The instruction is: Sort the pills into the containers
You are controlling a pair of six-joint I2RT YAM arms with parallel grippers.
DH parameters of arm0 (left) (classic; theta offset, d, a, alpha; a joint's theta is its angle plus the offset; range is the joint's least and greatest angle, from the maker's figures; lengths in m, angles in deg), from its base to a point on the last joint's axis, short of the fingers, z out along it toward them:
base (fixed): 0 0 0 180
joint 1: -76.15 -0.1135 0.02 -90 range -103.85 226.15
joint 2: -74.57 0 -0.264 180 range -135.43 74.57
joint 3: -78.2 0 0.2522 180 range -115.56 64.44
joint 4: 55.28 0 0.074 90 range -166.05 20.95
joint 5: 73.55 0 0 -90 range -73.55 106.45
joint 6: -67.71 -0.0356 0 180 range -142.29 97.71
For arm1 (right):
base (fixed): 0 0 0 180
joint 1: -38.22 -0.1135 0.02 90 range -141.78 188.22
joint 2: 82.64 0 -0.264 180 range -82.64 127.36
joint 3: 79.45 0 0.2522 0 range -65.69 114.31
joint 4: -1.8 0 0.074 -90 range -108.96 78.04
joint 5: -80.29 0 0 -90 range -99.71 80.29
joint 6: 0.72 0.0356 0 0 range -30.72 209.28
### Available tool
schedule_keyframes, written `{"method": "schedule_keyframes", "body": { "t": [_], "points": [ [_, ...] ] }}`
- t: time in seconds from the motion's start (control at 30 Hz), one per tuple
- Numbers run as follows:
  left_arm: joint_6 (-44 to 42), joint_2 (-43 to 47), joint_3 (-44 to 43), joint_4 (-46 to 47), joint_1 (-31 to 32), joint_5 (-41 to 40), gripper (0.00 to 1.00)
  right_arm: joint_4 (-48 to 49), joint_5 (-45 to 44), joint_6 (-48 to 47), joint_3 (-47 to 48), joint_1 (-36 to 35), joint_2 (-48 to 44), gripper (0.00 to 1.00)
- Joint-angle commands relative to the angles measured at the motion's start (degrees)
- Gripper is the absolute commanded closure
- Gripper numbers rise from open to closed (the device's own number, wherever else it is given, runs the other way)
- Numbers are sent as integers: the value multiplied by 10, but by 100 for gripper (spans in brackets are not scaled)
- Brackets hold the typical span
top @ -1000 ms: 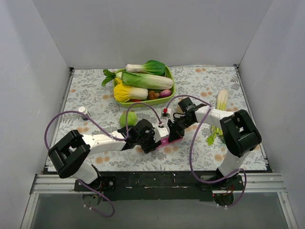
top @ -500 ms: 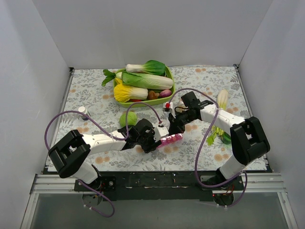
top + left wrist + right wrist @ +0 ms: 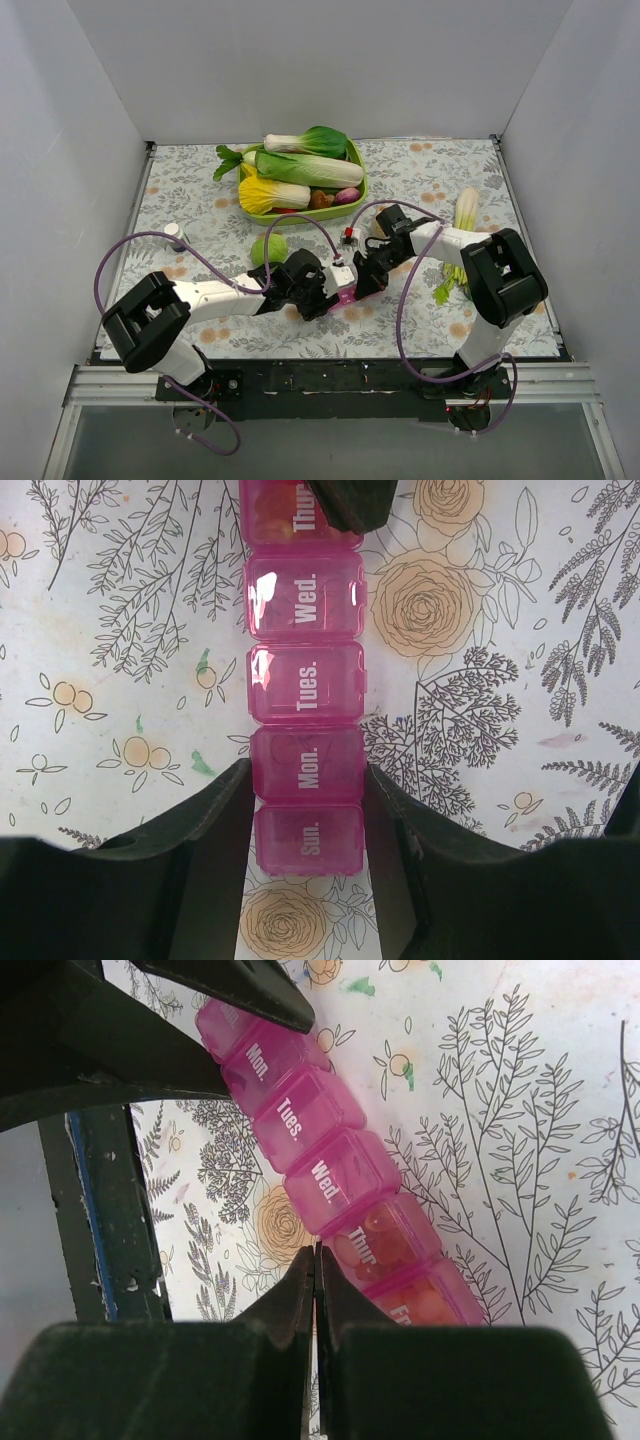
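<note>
The pink pill-organiser strip (image 3: 347, 296) lies on the floral cloth, all lids shut, with day labels showing in the left wrist view (image 3: 305, 680). My left gripper (image 3: 305, 792) is shut on its Sun/Mon end, one finger against each long side. My right gripper (image 3: 316, 1250) is shut, its fingertips pressed together with nothing between them, touching the strip's edge (image 3: 330, 1175) at the Thur compartment. Brownish-orange pills (image 3: 385, 1240) show through the Thur and Fri lids. In the top view the right gripper (image 3: 362, 283) meets the left gripper (image 3: 335, 290) over the strip.
A green tray (image 3: 352, 196) of vegetables stands behind. A green round vegetable (image 3: 268, 249) lies left of the grippers and a small white cap (image 3: 175, 235) further left. A pale leafy vegetable lies to the right.
Half a second ago my right gripper was raised back away from the strip; it has come back down to the strip's edge. The left gripper has kept its hold and not moved.
</note>
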Motion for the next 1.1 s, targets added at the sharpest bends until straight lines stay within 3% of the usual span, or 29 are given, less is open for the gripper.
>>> {"method": "schedule_keyframes", "body": {
  "t": [0.0, 0.2, 0.3, 0.37, 0.43, 0.47, 0.57, 0.73, 0.83, 0.87, 0.93, 0.97, 1.03, 1.07],
  "points": [
    [5, -11, 5, -46, -2, -9, 85, 0, -65, -20, 6, 4, 12, 99],
    [7, -2, 2, -44, -2, -13, 84, -60, 38, -81, 38, 22, -47, 99],
    [15, 7, -2, -42, -2, -20, 77, -70, 43, -84, 42, 39, -88, 99],
    [22, 15, -2, -33, -2, -24, 62, -67, 30, -83, 35, 52, -115, 94],
    [35, 30, -4, -26, -3, -24, 52, -70, 20, -87, 31, 60, -128, 92],
    [38, 37, -6, -25, -3, -26, 38, -71, 14, -90, 25, 67, -140, 89],
    [55, 66, -14, -23, -4, -25, 22, -72, 7, -95, 9, 84, -169, 84],
    [73, 139, -24, -33, -6, -11, 9, -76, -7, -102, 7, 117, -255, 75],
    [106, 192, -35, -43, -7, -12, 4, -65, -23, -99, 23, 154, -317, 59],
    [118, 209, -40, -44, -8, -16, 2, -49, -28, -88, 25, 184, -334, 47],
    [165, 247, -46, -47, -11, -37, 2, 3, -30, -45, 26, 219, -383, 31],
    [178, 287, -54, -49, -14, -45, 2, 27, -40, -24, 24, 250, -399, 17],
    [224, 325, -64, -56, -16, -89, 2, 98, -77, 62, 21, 270, -440, 4],
    [240, 361, -70, -61, -18, -106, 2, 117, -138, 98, 23, 279, -451, 2]
  ]
}}
